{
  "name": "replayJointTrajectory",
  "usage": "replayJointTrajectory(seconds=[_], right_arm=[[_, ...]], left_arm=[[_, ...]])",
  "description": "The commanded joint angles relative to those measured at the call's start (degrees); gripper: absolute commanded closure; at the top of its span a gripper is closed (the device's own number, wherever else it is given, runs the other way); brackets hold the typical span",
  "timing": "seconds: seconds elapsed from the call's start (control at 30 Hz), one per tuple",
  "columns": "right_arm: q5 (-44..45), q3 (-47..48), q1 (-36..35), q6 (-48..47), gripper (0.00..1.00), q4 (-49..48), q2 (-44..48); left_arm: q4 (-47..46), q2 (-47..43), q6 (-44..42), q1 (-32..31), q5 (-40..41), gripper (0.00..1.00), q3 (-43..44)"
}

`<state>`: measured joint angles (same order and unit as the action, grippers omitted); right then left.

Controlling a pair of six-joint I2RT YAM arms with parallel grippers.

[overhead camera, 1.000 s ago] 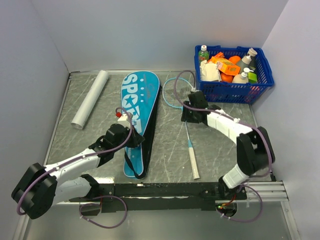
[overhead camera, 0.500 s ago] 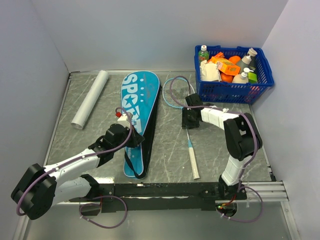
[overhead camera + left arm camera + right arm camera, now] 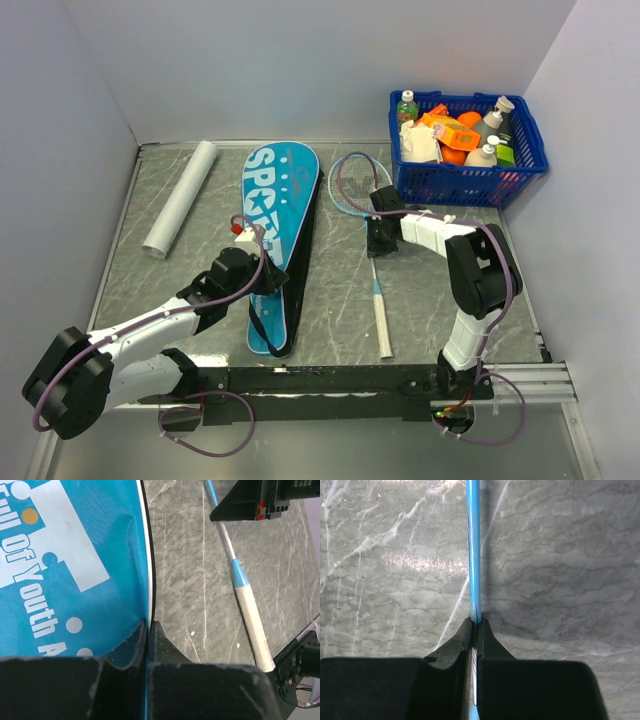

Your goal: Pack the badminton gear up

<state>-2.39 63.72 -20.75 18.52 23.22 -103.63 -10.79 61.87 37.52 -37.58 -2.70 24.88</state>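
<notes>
A long teal bag (image 3: 282, 215) lettered SPORT lies lengthwise at the table's middle. My left gripper (image 3: 262, 272) is shut on its right edge; the left wrist view shows the jaws (image 3: 149, 626) pinching the bag's (image 3: 65, 570) black-and-white rim. To its right lies a light-blue-framed racket (image 3: 352, 185), head toward the basket, white handle (image 3: 383, 325) pointing near. My right gripper (image 3: 379, 243) is shut on its thin blue shaft (image 3: 474, 540), which runs out between the closed fingertips (image 3: 475, 623) in the right wrist view. The handle (image 3: 252, 630) also shows in the left wrist view.
A blue plastic basket (image 3: 465, 185) full of bottles and packets stands at the back right, close to the racket's head. A white rolled tube (image 3: 180, 198) lies at the back left. Grey walls close the table on three sides.
My right gripper has closed on the racket's shaft, and the right arm's elbow folded inward. The racket's handle shifted slightly to the left. The left arm and bag stayed still.
</notes>
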Motion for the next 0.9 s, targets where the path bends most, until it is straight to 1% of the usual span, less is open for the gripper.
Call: replayJointTrajectory(seconds=[0.0,0.13,0.27,0.37,0.57,0.6,0.7,0.87], right_arm=[[1.95,-0.17,-1.13,0.37,1.0,1.65,6.77],[2.22,-2.72,-3.41,1.07,1.0,3.06,12.39],[2.22,-6.5,-5.78,3.0,1.0,4.2,20.03],[4.5,-8.08,-8.94,4.58,1.0,6.57,23.99],[6.0,-13.79,-13.43,8.54,1.0,8.77,31.2],[6.78,-14.41,-14.05,9.07,1.0,9.12,31.82],[8.36,-16.52,-17.3,11.79,1.0,10.79,34.98],[9.25,-19.42,-22.21,15.4,1.0,13.07,39.21]], left_arm=[[-2.57,0.45,-0.6,0.58,0.94,0.99,3.15],[-1.96,0.45,-0.69,0.84,0.85,0.99,4.38],[-0.47,0.62,-0.6,0.93,1.38,0.99,6.14],[0.32,0.8,-0.34,1.11,2.08,0.99,7.19],[2.87,1.68,0.19,1.46,2.52,0.99,10.71],[3.66,1.5,0.27,1.55,4.61,0.99,11.06],[5.07,0.89,0.54,2.07,5.68,0.99,12.38],[5.69,0.8,0.19,2.25,4.72,0.99,14.49]])
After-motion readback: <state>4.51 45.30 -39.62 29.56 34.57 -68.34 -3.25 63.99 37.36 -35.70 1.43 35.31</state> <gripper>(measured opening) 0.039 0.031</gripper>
